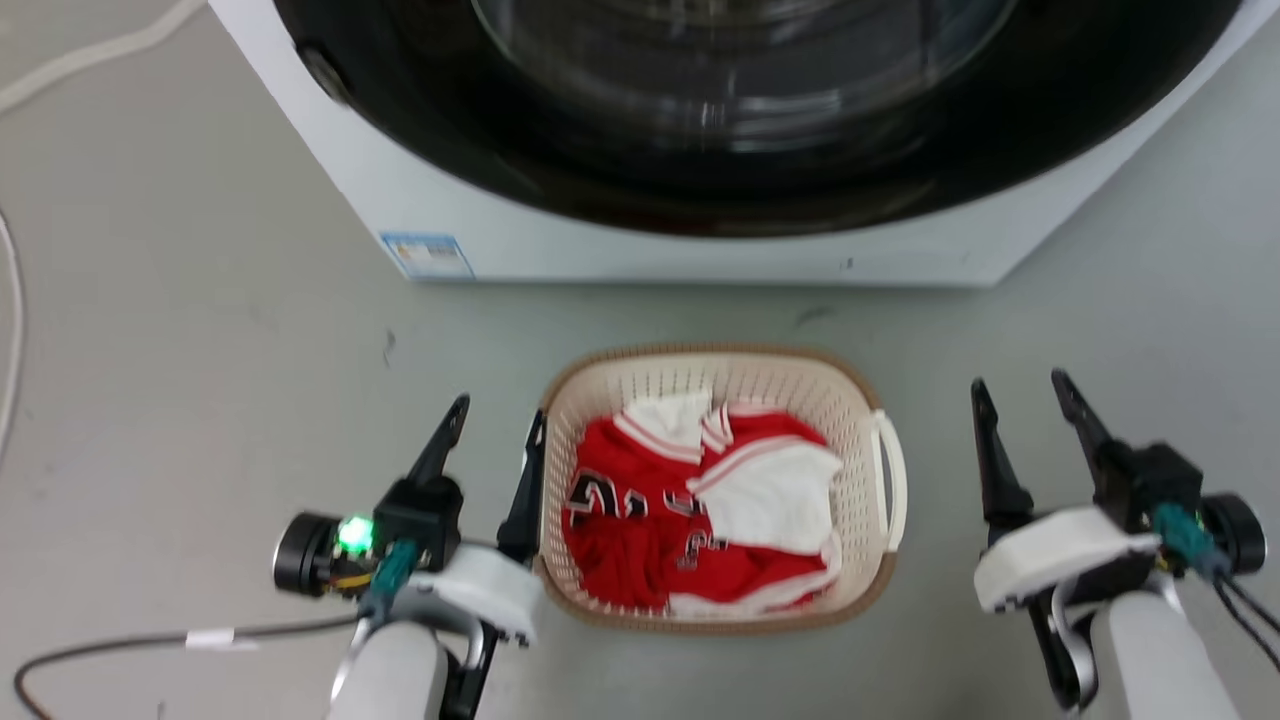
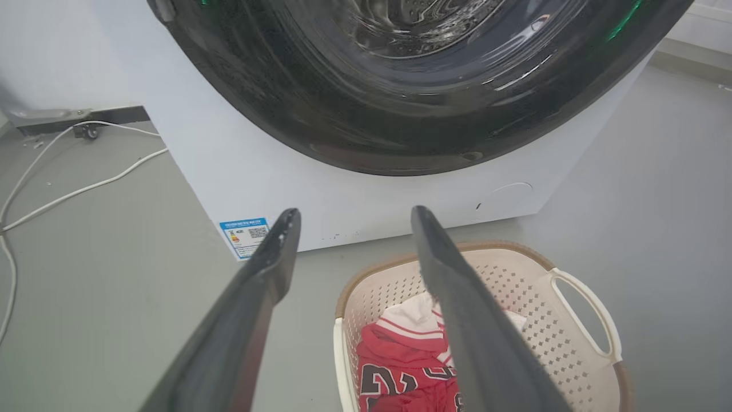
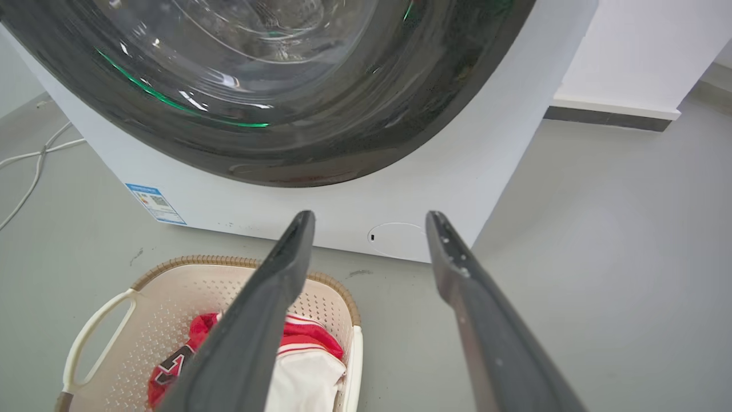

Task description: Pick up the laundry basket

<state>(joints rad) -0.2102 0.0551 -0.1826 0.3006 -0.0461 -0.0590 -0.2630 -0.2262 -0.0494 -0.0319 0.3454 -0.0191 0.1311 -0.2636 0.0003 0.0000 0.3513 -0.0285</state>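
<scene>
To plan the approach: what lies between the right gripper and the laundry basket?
Nothing but bare grey floor separates the right gripper from the laundry basket, as the head view shows.

laundry basket (image 1: 800,392), cream, brown rim, upright, prob. on floor (image 1: 200,350)

The laundry basket (image 1: 700,372), clothes (image 1: 700,500) inside, lies between the left gripper (image 1: 500,408) and right gripper (image 1: 1018,380). The washing machine (image 1: 600,240) stands beyond both.
</scene>
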